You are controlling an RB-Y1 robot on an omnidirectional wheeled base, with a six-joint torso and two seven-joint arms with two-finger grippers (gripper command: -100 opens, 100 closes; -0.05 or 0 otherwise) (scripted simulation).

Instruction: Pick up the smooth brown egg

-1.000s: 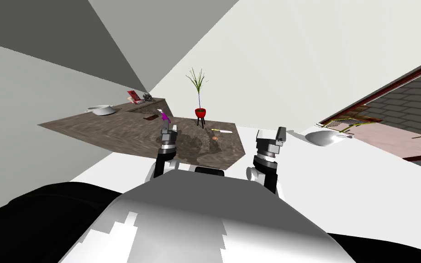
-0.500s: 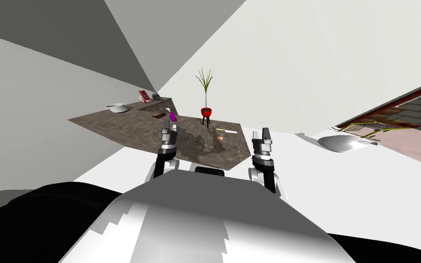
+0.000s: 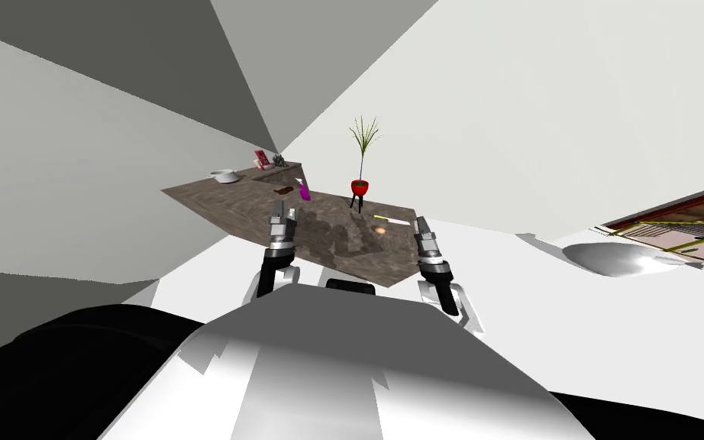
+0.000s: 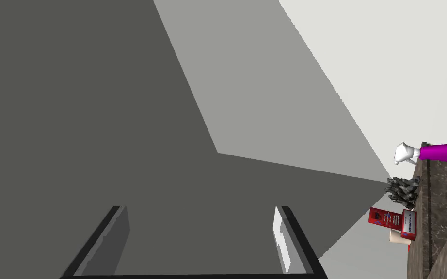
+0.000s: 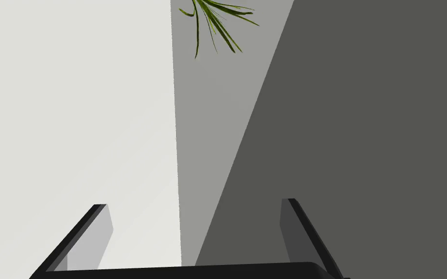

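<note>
A small brown egg lies on the dark mottled counter, toward its right end, just short of a knife with a yellow handle. My left gripper hangs over the counter's near edge, well to the left of the egg; its fingers stand open with nothing between them. My right gripper is raised at the counter's right corner, a little to the right of the egg, fingers open and empty.
On the counter stand a potted plant in a red pot, a magenta spray bottle, a white pot, a red box and a dark brown lump. A white surface with a round metal basin lies to the right.
The whole head view has slid rightward, so I have turned or moved. My right hand has turned and swung in toward the counter's right corner. The left arm holds its pose.
</note>
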